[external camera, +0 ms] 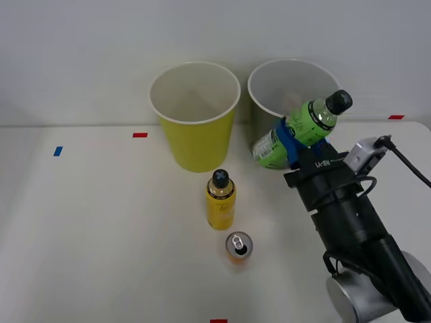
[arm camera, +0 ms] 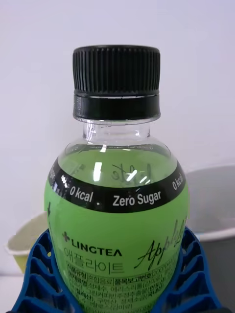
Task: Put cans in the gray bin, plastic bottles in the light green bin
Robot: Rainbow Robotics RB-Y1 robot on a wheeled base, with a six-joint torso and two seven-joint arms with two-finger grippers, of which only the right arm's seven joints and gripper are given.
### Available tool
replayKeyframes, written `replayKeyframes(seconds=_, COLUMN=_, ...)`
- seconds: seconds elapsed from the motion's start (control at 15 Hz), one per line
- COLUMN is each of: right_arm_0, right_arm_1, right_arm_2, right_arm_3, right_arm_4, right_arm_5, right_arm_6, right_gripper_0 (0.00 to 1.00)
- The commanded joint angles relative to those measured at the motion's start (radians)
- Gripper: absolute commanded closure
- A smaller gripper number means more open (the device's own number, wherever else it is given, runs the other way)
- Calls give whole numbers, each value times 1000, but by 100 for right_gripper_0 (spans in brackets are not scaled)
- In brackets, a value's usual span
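My right gripper is shut on the green plastic bottle, holding it tilted in the air in front of the gray bin, its dark cap toward the right. In the wrist view the green bottle sits between the blue ribbed fingers. The light green bin stands to the left of the gray bin. A yellow plastic bottle stands upright on the table in front of the light green bin. The orange can stands just in front of the yellow bottle.
The white table carries small red tape marks and a blue mark. A pale wall rises right behind the two bins. My arm comes in from the lower right.
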Motion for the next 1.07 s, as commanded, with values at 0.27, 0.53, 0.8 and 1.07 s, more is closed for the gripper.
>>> replayKeyframes(seconds=0.27, right_arm_0=-203, right_arm_1=152, right_arm_2=-59, right_arm_3=-85, right_arm_4=-36, right_arm_5=258, right_arm_6=-39, right_gripper_0=100)
replayKeyframes(seconds=0.53, right_arm_0=-397, right_arm_1=292, right_arm_2=-97, right_arm_3=-83, right_arm_4=-7, right_arm_5=597, right_arm_6=-14, right_gripper_0=100)
replayKeyframes(seconds=0.8, right_arm_0=-551, right_arm_1=320, right_arm_2=-131, right_arm_3=-10, right_arm_4=18, right_arm_5=755, right_arm_6=13, right_gripper_0=100)
replayKeyframes(seconds=1.07, right_arm_0=-677, right_arm_1=320, right_arm_2=-151, right_arm_3=193, right_arm_4=41, right_arm_5=659, right_arm_6=39, right_gripper_0=100)
